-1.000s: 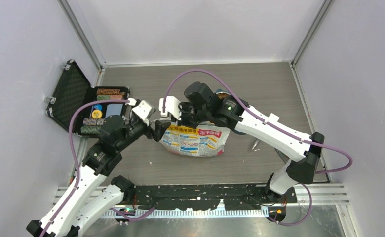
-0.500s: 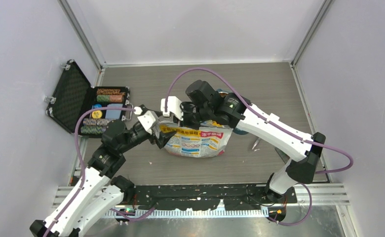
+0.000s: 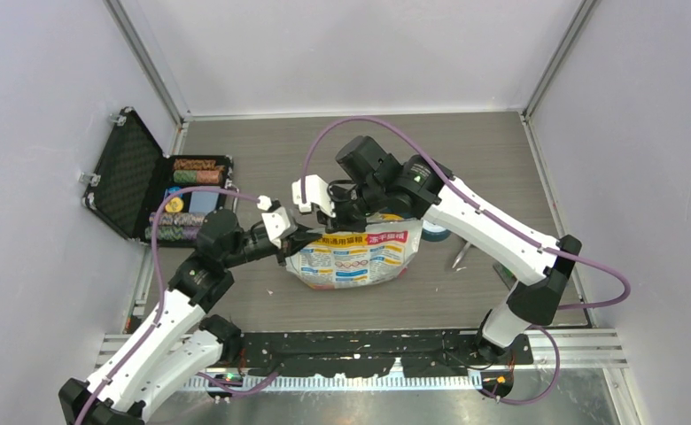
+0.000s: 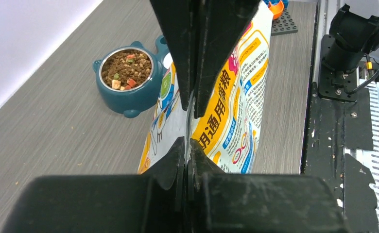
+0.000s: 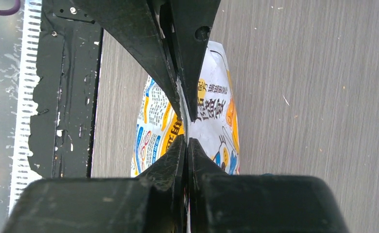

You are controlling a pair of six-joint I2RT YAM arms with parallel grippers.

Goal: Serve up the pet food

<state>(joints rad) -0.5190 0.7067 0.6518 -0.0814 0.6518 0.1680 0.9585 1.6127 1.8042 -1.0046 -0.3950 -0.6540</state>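
Grey wood-grain counter (image 3: 493, 150) carries a printed food bag (image 3: 353, 257) of white, yellow and blue near its middle, with both arms meeting at the bag's upper edge. The left gripper (image 3: 300, 237) comes in from the left and the right gripper (image 3: 345, 213) from above and behind. In each wrist view the jaws are pressed together with only the thin rim of the bag (image 4: 236, 97) between them, so each gripper is pinched closed on that rim. In the left wrist view the left gripper (image 4: 188, 127) holds the edge while the bag hangs down to the counter below. The right wrist view shows the right gripper (image 5: 185, 128) gripping the same seam, the bag's (image 5: 212, 111) printed face spreading beneath it. The pet food (image 4: 126, 68) – brown kibble with a few orange and green bits – fills a round teal bowl (image 4: 111, 93) standing on the counter just beside the bag; whether bowl and bag touch cannot be told. At the counter's far left an open black case (image 3: 128, 173) holds rows of chips (image 3: 188, 199), well apart from the bag.
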